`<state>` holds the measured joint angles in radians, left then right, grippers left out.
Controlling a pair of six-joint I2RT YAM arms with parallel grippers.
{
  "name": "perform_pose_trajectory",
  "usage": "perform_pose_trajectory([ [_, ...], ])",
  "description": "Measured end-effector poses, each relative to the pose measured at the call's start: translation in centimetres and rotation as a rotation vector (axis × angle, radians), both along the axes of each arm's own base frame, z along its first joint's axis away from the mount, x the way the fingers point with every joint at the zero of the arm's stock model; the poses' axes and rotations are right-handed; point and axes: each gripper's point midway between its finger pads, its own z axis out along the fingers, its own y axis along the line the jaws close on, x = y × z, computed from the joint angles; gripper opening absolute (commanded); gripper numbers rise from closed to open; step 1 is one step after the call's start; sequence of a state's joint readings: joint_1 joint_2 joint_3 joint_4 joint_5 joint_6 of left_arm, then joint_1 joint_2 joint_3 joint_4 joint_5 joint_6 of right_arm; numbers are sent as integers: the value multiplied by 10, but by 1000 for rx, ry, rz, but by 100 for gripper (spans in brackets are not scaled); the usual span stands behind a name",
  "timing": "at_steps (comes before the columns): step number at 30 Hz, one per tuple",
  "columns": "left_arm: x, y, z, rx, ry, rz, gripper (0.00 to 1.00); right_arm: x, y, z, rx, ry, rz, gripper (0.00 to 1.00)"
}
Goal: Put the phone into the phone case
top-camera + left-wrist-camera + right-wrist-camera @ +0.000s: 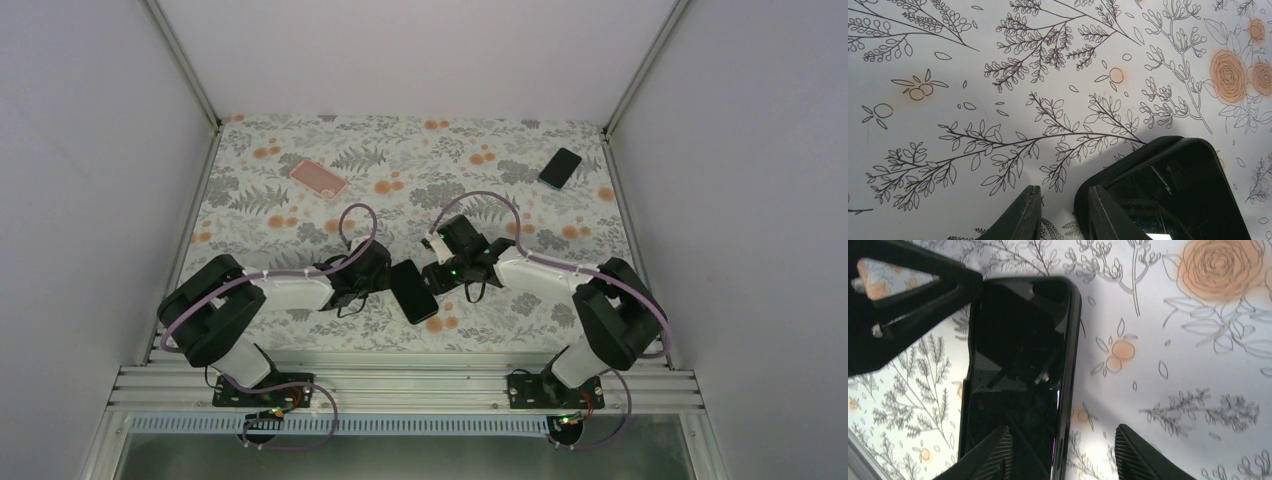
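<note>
A black glossy phone point(413, 291) lies flat on the floral table between my two grippers, with a raised black rim that looks like a case around it. In the left wrist view its rounded corner point(1178, 190) sits just right of my left gripper point(1063, 216). The jaws are a little apart with only table between them, and the right finger point(1103, 215) is over the rim. My right gripper point(1063, 455) is about half open. Its left finger point(990, 455) hangs over the screen point(1018, 365), its right finger over bare table.
A pink flat case-like slab point(318, 178) lies at the back left. A dark phone-sized slab with a teal edge point(559, 168) lies at the back right. White walls with metal posts close three sides. My left gripper's body point(908, 305) touches the phone's far corner in the right wrist view.
</note>
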<state>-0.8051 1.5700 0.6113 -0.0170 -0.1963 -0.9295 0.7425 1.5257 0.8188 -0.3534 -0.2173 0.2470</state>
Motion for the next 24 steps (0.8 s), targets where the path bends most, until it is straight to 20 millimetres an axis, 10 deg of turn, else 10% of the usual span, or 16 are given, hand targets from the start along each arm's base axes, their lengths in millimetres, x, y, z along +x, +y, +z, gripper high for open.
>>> perform_pose_trajectory([
  [16, -17, -8, 6, -89, 32, -58, 26, 4, 17, -20, 19, 56, 42, 8],
  [24, -24, -19, 7, -150, 59, -94, 26, 6, 28, -19, 35, 48, 58, 4],
])
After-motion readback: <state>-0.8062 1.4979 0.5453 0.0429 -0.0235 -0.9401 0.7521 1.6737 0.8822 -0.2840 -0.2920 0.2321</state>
